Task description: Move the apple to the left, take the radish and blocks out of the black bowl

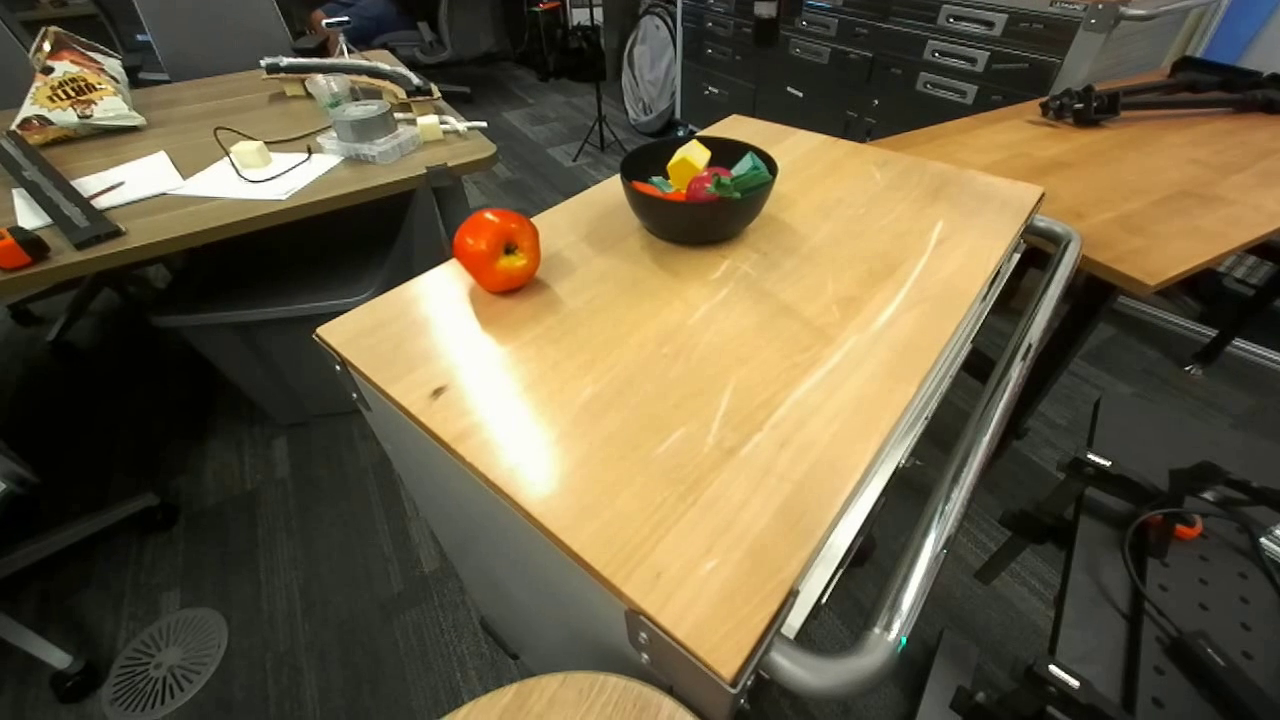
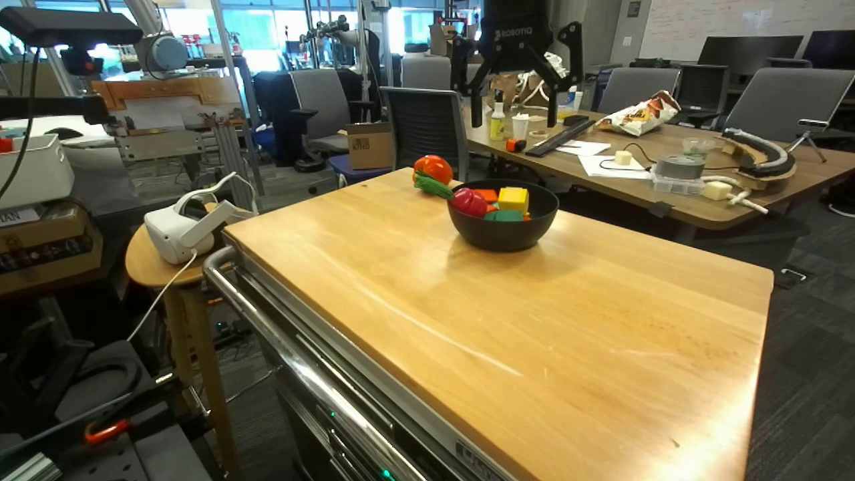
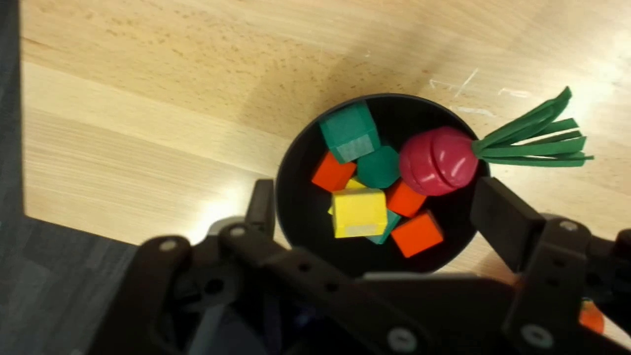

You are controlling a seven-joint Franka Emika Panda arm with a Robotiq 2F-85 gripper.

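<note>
The black bowl (image 1: 700, 222) (image 2: 502, 235) (image 3: 301, 217) stands on the wooden cart top. The radish (image 1: 706, 186) (image 2: 469, 202) (image 3: 436, 160), pinkish red with green leaves, lies in the bowl, its leaves over the rim. Several blocks lie there too: a yellow block (image 1: 688, 163) (image 2: 513, 200) (image 3: 360, 213) on top, red blocks (image 3: 418, 233) and green blocks (image 3: 350, 130). The red-orange apple (image 1: 497, 250) (image 2: 433, 171) sits on the cart top, apart from the bowl; a sliver shows in the wrist view (image 3: 591, 318). My gripper (image 2: 514, 113) (image 3: 379, 207) is open and empty above the bowl, out of view in an exterior view.
The cart top (image 1: 720, 380) (image 2: 401, 280) has a metal handle (image 1: 960, 470) (image 2: 300, 361) along one side. A separate table (image 1: 400, 185) (image 2: 601, 157) with tape, papers and a chips bag stands beyond the cart's edge. A wooden stool (image 2: 150, 257) holds a white headset.
</note>
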